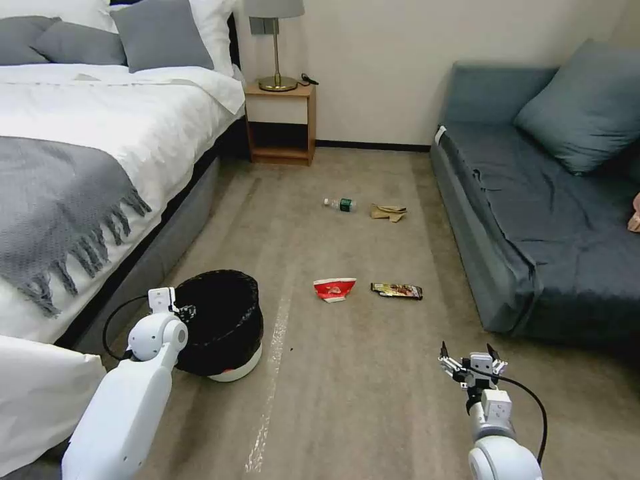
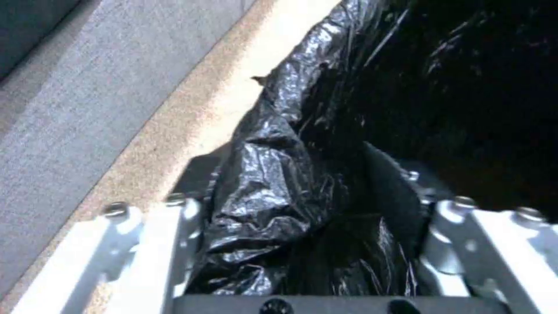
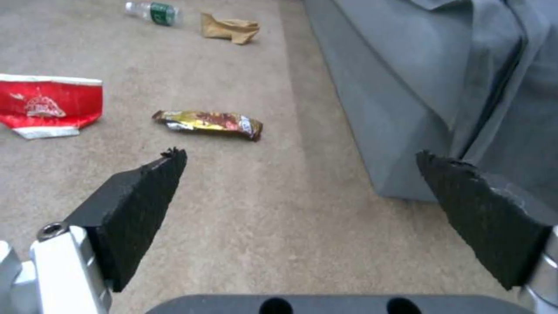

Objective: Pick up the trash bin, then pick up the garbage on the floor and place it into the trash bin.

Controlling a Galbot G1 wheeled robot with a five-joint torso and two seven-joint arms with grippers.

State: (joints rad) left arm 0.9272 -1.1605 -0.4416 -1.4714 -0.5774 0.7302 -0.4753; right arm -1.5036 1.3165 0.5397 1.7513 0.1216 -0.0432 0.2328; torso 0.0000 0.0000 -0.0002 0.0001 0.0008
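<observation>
In the head view, the trash bin (image 1: pixel 223 327) is being seen on the carpet beside the bed (image 1: pixel 80 167), on the robot's left, with the left gripper (image 1: pixel 179 308) being held right at its near-left rim; the left arm is plainly the nearer one to it. The bin is resting on the floor, not being lifted. The right gripper (image 1: pixel 472 361) is being held low over bare carpet on the right, near the sofa (image 1: pixel 533 220), with its jaws spread wide and nothing between them. The garbage is lying ahead of it and to its left: a red-white wrapper (image 1: pixel 335 289) and a brown-gold snack wrapper (image 1: pixel 397 291) (long axis running across the view), and well beyond them a clear bottle (image 1: pixel 340 204) just beside a crumpled tan paper (image 1: pixel 389 212). In the left wrist view, the bin's bagged rim (image 2: pixel 273 174) is being straddled by the jaws, one finger (image 2: pixel 157 244) outside the wall and the other inside; whether the rim is being pinched cannot be told. In the right wrist view, the wide-open pads (image 3: pixel 145 205) are being pointed toward the snack wrapper (image 3: pixel 208 123), the nearest piece, with the red-white wrapper (image 3: pixel 49 107) off to one side.
</observation>
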